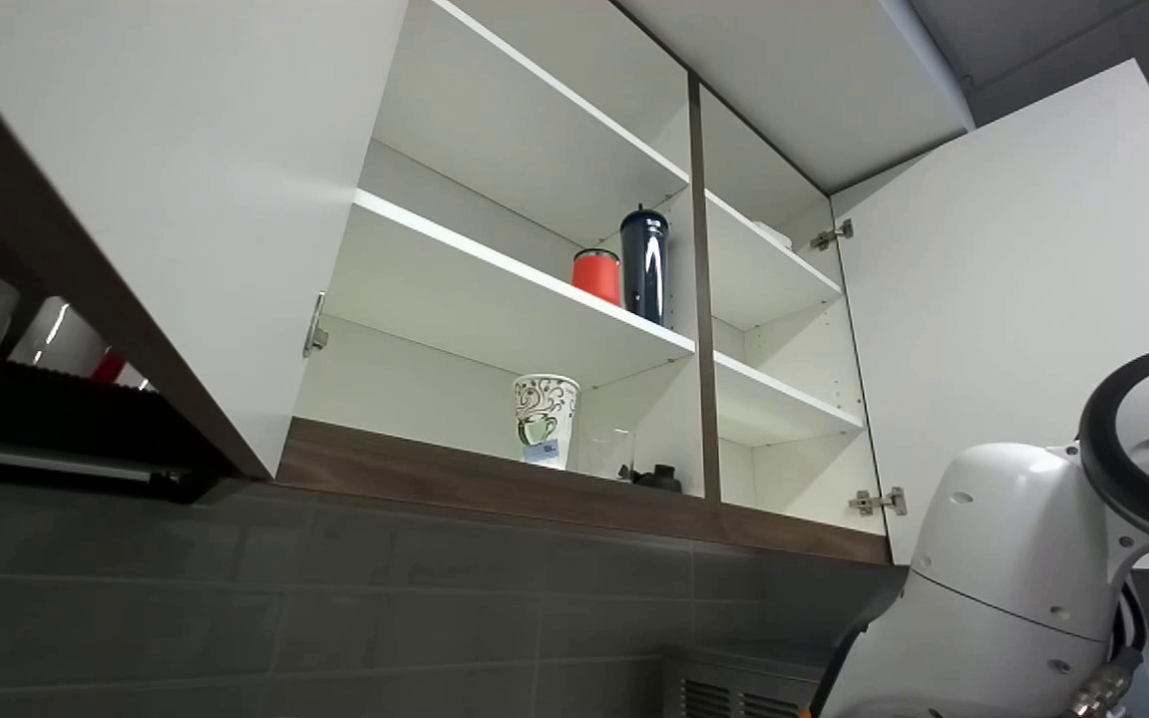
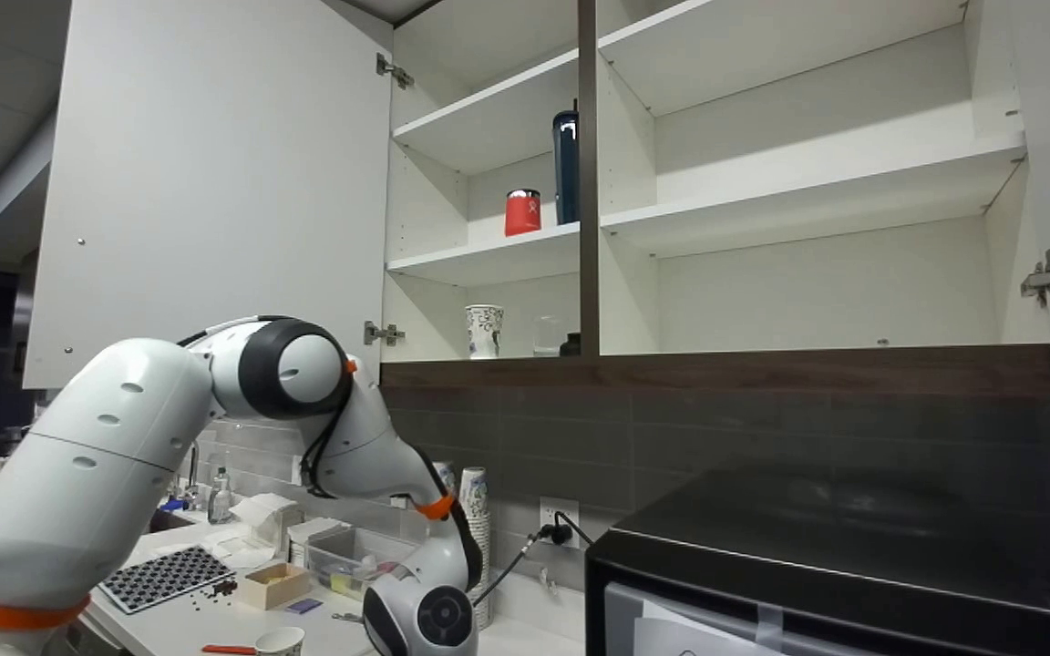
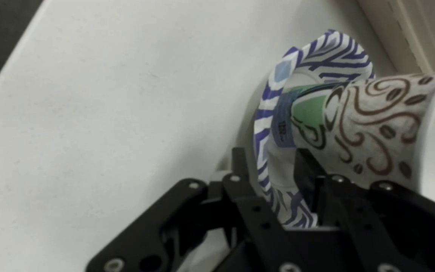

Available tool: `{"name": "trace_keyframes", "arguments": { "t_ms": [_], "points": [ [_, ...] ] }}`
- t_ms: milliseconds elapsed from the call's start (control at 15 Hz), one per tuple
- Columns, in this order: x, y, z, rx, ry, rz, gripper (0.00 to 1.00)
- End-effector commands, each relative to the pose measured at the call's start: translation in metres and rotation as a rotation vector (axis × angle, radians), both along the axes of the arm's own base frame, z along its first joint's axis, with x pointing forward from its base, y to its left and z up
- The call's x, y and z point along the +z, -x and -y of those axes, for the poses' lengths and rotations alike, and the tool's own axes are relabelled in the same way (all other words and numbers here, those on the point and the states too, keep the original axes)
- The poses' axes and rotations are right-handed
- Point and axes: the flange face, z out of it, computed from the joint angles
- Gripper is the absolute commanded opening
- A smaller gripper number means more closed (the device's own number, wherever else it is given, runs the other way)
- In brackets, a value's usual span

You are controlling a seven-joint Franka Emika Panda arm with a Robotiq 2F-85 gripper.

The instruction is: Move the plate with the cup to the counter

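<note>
In the wrist view the plate [image 3: 263, 128], white with purple-blue stripes, lies on a white surface [image 3: 119, 113]. The cup [image 3: 383, 121], white with brown swirls, coffee beans and a green mug print, stands in the plate, its mouth toward the picture's right. My gripper [image 3: 270, 160] is open with its fingers a short way apart. One finger is outside the plate's near rim, with a gap to it. The other is inside the plate beside the cup. The gripper, this plate and its cup are not identifiable in the exterior views; the arm's end [image 2: 425, 620] reaches the lower frame edge.
An open cabinet holds a tall patterned cup [image 1: 545, 419], a red cup [image 1: 596, 276] and a dark tumbler [image 1: 644, 264]. A microwave [image 2: 817, 565] stands beside the arm. On the counter are another cup [image 2: 281, 640], a wooden box [image 2: 274, 586] and a clear bin [image 2: 361, 556].
</note>
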Motion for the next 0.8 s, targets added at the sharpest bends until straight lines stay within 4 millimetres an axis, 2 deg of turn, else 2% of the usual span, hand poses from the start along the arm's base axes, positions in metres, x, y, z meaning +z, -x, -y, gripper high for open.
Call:
{"name": "trace_keyframes", "arguments": {
  "t_ms": [0, 200, 267, 467, 733],
  "points": [
    [0.000, 0.006, 0.009, 0.012, 0.049, -0.050, 0.70],
    [0.004, 0.013, 0.018, 0.035, 0.099, -0.094, 0.94],
    [0.006, 0.017, 0.020, 0.048, 0.114, -0.112, 0.99],
    [0.019, 0.030, 0.023, 0.104, 0.136, -0.141, 1.00],
    [0.051, 0.047, 0.022, 0.185, 0.162, -0.129, 1.00]
  ]
}}
